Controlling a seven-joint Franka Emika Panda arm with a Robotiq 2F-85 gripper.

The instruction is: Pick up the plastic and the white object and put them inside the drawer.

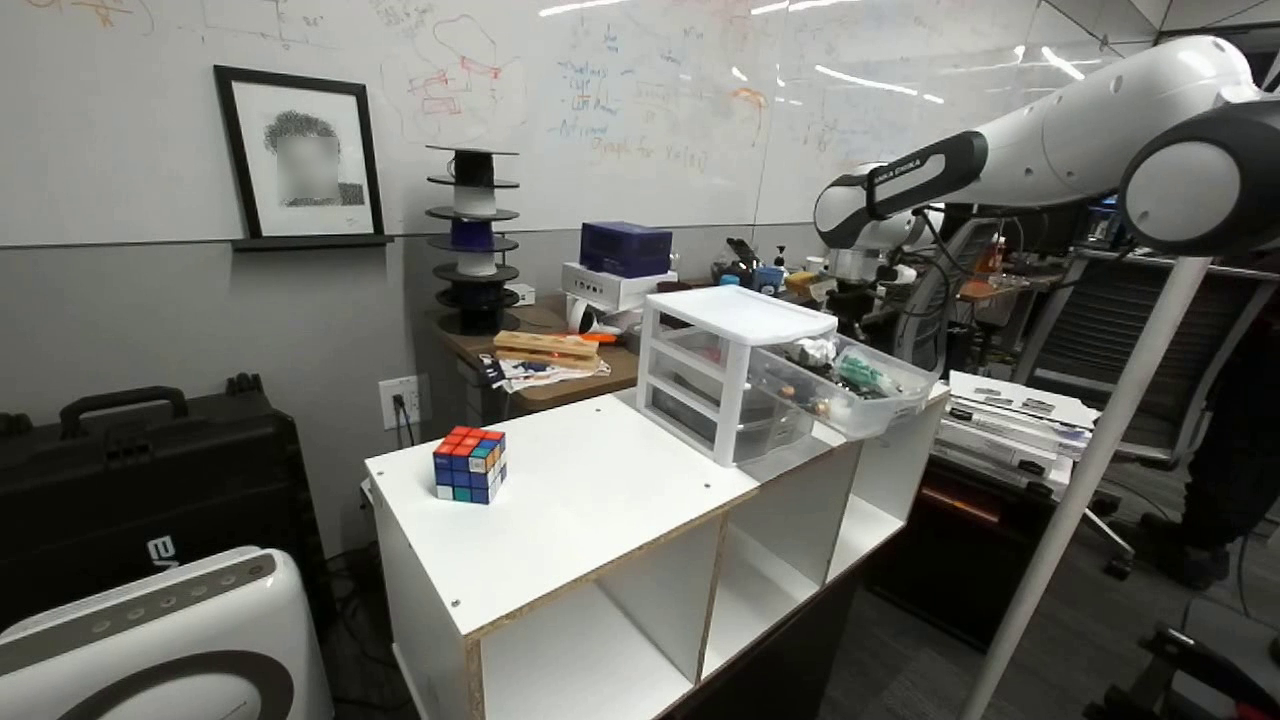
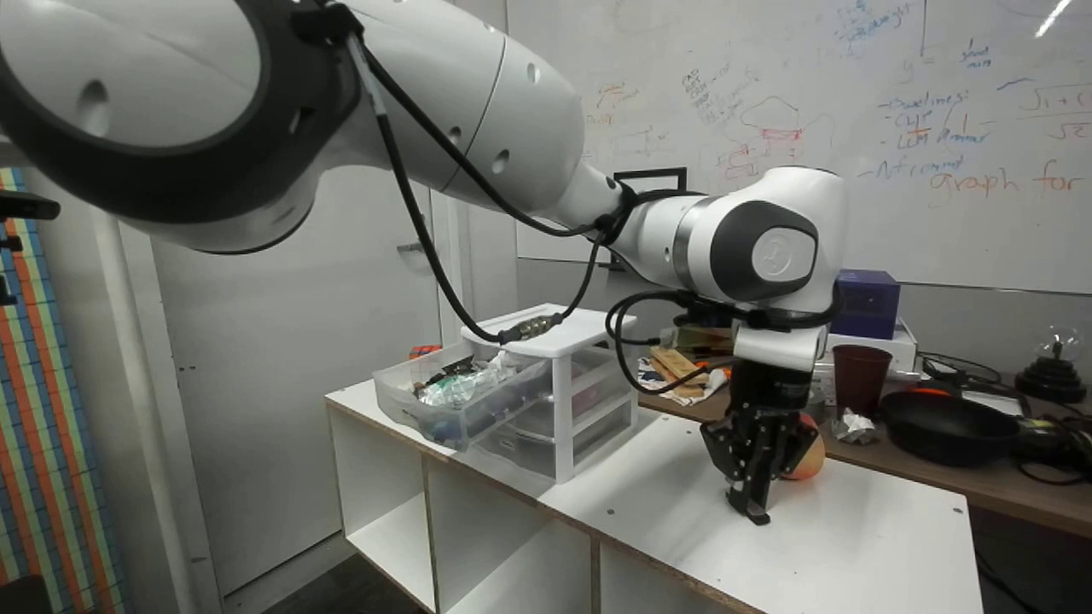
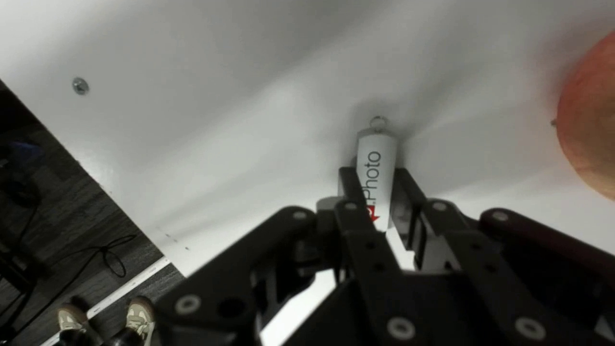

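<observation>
A small white object [image 3: 377, 149] with "Photo" lettering, a red mark and a metal ring at its end lies on the white cabinet top. My gripper [image 3: 376, 175] points down at it, a finger against each long side, shut on it. In an exterior view the gripper [image 2: 747, 508] reaches the surface to one side of the drawer unit; the white object hardly shows there. The top drawer [image 1: 880, 418] of the translucent unit stands pulled out in both exterior views. Crumpled plastic [image 2: 461, 388] lies inside the drawer among other small items.
A reddish-yellow round fruit [image 2: 806, 456] sits right beside the gripper. A Rubik's cube [image 1: 470, 465] rests near the cabinet's far end. The white frame of the drawer unit [image 2: 563, 418] rises next to the arm. Behind is a desk with a pan [image 2: 949, 428] and a cup [image 2: 859, 379].
</observation>
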